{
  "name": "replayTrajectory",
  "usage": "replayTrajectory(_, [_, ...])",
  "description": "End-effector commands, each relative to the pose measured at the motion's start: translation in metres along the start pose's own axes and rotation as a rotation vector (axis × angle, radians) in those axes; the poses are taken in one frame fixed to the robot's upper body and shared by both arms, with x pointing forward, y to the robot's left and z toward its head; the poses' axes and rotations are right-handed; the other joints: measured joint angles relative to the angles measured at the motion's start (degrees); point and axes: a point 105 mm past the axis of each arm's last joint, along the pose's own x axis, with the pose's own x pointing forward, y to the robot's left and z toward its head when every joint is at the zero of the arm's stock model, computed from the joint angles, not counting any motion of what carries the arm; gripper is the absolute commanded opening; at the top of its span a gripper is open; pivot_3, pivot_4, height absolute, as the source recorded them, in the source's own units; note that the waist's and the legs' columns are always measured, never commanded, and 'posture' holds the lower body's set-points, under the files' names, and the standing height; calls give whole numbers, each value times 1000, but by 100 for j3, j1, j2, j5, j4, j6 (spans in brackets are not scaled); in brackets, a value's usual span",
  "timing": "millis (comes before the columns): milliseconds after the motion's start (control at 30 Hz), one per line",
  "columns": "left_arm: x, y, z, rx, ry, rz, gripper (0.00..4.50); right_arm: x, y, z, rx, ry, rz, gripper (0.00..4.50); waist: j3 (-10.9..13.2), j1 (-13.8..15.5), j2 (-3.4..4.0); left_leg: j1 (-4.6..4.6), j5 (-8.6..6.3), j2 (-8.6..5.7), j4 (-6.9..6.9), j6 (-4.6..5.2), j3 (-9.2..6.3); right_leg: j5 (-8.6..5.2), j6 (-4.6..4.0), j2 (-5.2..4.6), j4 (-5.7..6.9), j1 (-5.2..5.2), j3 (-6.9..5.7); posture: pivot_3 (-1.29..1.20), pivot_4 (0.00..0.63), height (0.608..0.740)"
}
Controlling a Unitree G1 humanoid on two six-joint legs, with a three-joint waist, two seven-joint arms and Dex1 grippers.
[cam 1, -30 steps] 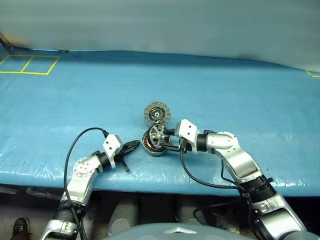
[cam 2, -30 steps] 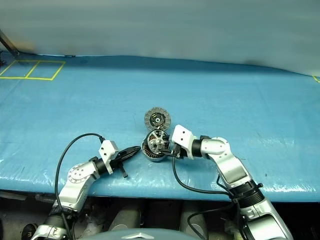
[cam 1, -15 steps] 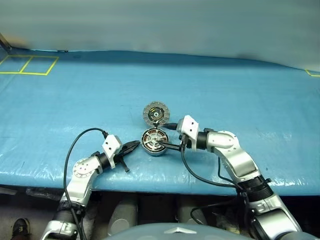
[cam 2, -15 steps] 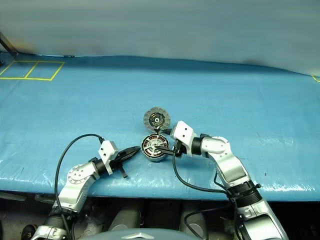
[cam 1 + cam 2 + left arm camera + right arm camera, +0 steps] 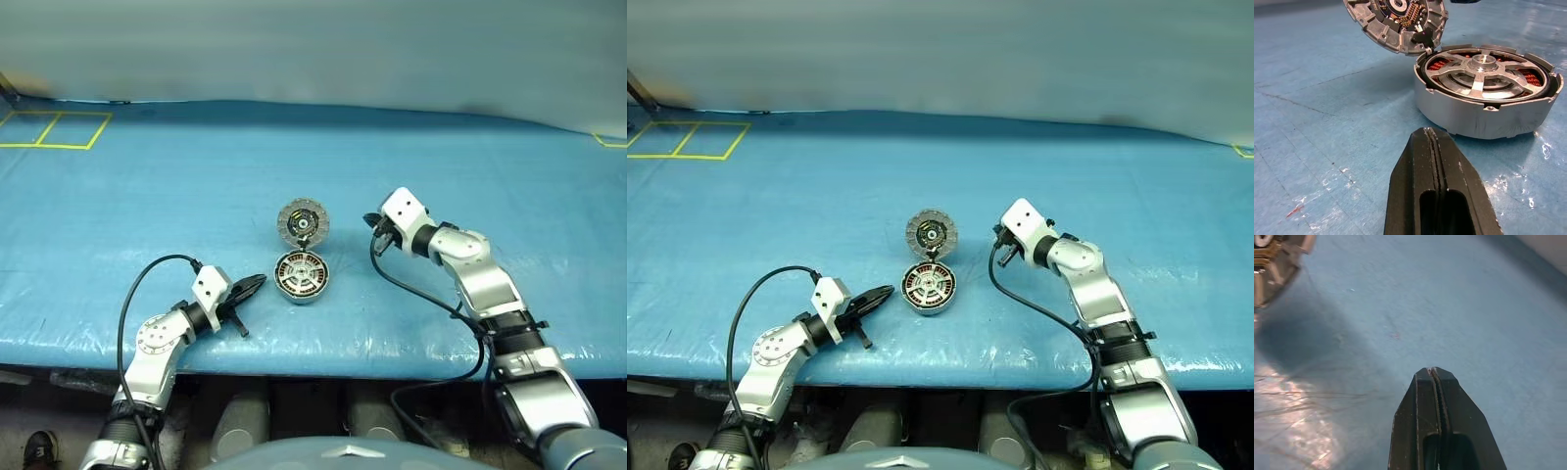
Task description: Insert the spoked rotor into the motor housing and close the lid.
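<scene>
1. A robot test lab or workshop, by the look of it.
2. A wide bench lies under a crinkled blue plastic sheet (image 5: 470,176).
3. Yellow tape squares (image 5: 54,127) mark one far corner.
4. A bare grey wall (image 5: 313,44) stands behind.

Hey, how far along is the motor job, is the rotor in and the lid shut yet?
Rotor step looks done: the spoked rotor sits inside the motor housing. Nothing is in hand: the right gripper and left gripper are both shut and empty. Left to do: the lid is swung open and needs closing.
</scene>
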Motion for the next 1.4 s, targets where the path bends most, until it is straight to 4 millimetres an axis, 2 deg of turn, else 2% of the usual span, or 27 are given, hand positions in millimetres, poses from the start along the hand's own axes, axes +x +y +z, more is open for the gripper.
replayTrajectory(33, [1, 2, 13, 34, -51, 4, 0, 30, 6, 27, 96, -99, 81, 28, 1, -72, 2, 1, 1, 0, -1, 0, 0, 0, 0, 1, 3, -2, 0, 0, 150, 740])
replayTrajectory(133, [2, 2, 13, 36, -49, 2, 0, 44, 14, 41, 174, -158, 184, 28, 3, -85, 4, 3, 2, 2, -3, 2, -5, 6, 5, 8, 7, -1, 1, 0, 150, 740])
replayTrajectory(267, [1, 2, 13, 39, -49, 10, 0, 52, 29, 70, 218, -253, 351, 28, 7, -69, 11, -2, 1, -2, -6, 1, -10, 31, -1, 8, 2, -1, 1, 0, 150, 740])
replayTrajectory(433, [-6, 4, 11, 42, -40, 38, 0, 42, 50, 85, 177, -329, 534, 28, 10, -82, 17, 1, 1, -1, -17, 1, -12, 31, 0, 10, 2, -4, 2, 0, 150, 740])
replayTrajectory(600, [-11, 7, 10, 48, -27, 59, 0, 23, 64, 78, 106, -330, 618, 28, 13, -77, 22, 1, 2, 0, -23, 0, -13, 27, 1, 11, 6, -12, 2, 0, 150, 740])
replayTrajectory(767, [-14, 13, 7, 42, -20, 108, 0, -1, 90, 50, 13, -258, 704, 28, 13, -71, 21, 0, 1, 0, -22, -1, -13, 23, 8, 11, 4, -11, 2, 0, 150, 740])
replayTrajectory(900, [-17, 16, 6, 30, -16, 125, 0, -9, 104, 25, -57, -171, 680, 28, 13, -74, 21, 2, 3, 1, -20, -4, -12, 14, 22, 10, 6, -12, 2, 0, 150, 740])
replayTrajectory(1033, [-19, 18, 6, 30, -11, 127, 0, -8, 114, 10, -64, -118, 645, 28, 12, -79, 22, 7, 4, 2, -16, -6, -11, 0, -1, 10, 9, -8, 2, 0, 150, 740])
replayTrajectory(1133, [-18, 19, 7, 31, -11, 125, 0, -4, 114, 4, -75, -100, 581, 28, 9, -72, 19, 13, 4, 2, -12, -6, -12, -2, -3, 10, 8, 2, 2, 0, 150, 740])
replayTrajectory(1200, [-17, 18, 8, 31, -13, 123, 0, -2, 107, 8, -46, -128, 521, 28, 9, -74, 19, 15, 4, 2, -10, -6, -12, -2, -3, 10, 8, 5, 2, 0, 150, 740])
replayTrajectory(1400, [-14, 13, 5, 22, -18, 115, 0, -5, 81, 44, 59, -300, 356, 28, 9, -50, 19, 5, 5, 1, -4, -6, -13, -1, -3, 9, 5, 1, 3, 0, 150, 740])
